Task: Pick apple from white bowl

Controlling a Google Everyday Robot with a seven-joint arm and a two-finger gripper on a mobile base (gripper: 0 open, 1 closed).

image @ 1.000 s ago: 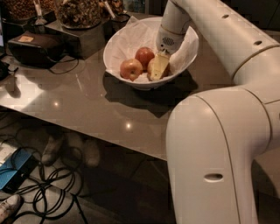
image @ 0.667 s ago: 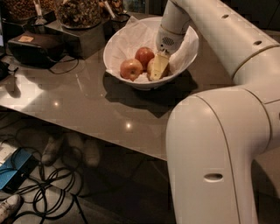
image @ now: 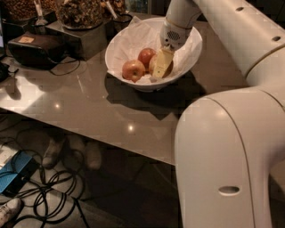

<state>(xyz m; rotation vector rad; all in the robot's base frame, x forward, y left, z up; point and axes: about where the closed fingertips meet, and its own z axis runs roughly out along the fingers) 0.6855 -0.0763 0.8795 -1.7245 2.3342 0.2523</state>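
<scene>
Office snack counter (image: 89, 107): snack jars (image: 80, 11), cables (image: 53, 187) on the floor. The gripper (image: 161, 64) is down in the white bowl (image: 194, 53).

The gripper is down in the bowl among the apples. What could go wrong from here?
1. The gripper is low in the white bowl, right beside the deep-red apple, while the pale apple lies further left in view. It may bruise the fruit.
2. The apples lie close together, so a lift could knock a neighbour out of place.
3. The crinkled paper under them could snag and come up too.
</scene>
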